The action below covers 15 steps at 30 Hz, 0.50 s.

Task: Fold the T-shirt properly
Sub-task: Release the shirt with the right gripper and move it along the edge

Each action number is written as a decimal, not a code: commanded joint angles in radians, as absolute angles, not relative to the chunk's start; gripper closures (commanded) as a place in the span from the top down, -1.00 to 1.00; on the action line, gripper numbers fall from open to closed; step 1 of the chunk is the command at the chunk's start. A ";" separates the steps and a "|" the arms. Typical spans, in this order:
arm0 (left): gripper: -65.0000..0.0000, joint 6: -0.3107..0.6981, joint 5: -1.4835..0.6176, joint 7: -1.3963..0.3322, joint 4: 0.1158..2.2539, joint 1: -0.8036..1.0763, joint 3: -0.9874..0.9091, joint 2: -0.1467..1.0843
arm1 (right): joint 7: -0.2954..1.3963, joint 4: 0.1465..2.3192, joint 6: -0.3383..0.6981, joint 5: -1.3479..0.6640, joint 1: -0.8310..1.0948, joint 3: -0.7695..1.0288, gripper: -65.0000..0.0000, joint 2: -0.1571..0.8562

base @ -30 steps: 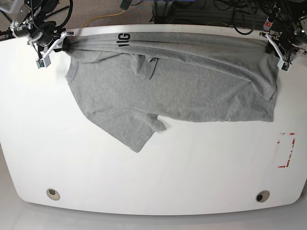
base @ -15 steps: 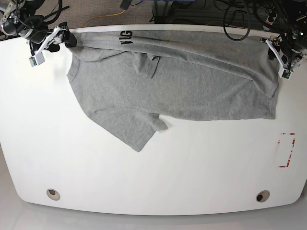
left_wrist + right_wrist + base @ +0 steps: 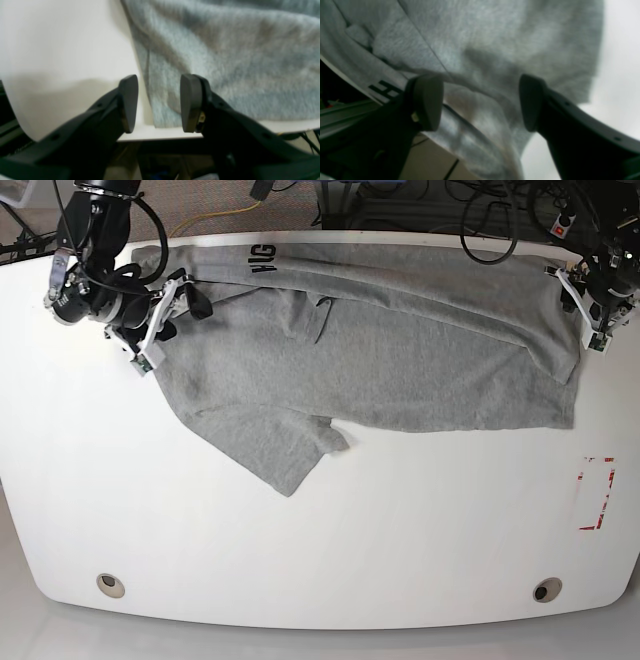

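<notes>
Both grippers (image 3: 158, 103) (image 3: 482, 103) hover, fingers apart, seemingly above the T-shirt (image 3: 350, 360) (rumpled).

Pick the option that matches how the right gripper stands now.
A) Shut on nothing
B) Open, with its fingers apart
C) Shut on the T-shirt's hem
B, since the right gripper's two fingers stand wide apart, with the grey T-shirt showing between them.

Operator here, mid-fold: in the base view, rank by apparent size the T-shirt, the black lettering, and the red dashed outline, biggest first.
1. T-shirt
2. Red dashed outline
3. Black lettering, only part of which shows
</notes>
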State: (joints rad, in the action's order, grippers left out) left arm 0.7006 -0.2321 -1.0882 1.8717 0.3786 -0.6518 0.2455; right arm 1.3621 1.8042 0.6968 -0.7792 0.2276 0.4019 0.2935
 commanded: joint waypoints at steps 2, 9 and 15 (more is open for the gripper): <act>-0.21 0.698 -0.237 -1.069 1.890 0.357 -0.659 0.265 | 1.351 1.819 0.698 -0.690 0.222 0.351 0.39 0.305; -0.21 0.698 -0.236 -1.069 1.886 0.358 -0.657 0.268 | 1.349 1.824 0.698 -0.688 0.278 0.340 0.33 0.303; -0.21 0.698 -0.234 -1.069 1.885 0.358 -0.656 0.268 | 1.349 1.824 0.698 -0.688 0.292 0.340 -0.45 0.302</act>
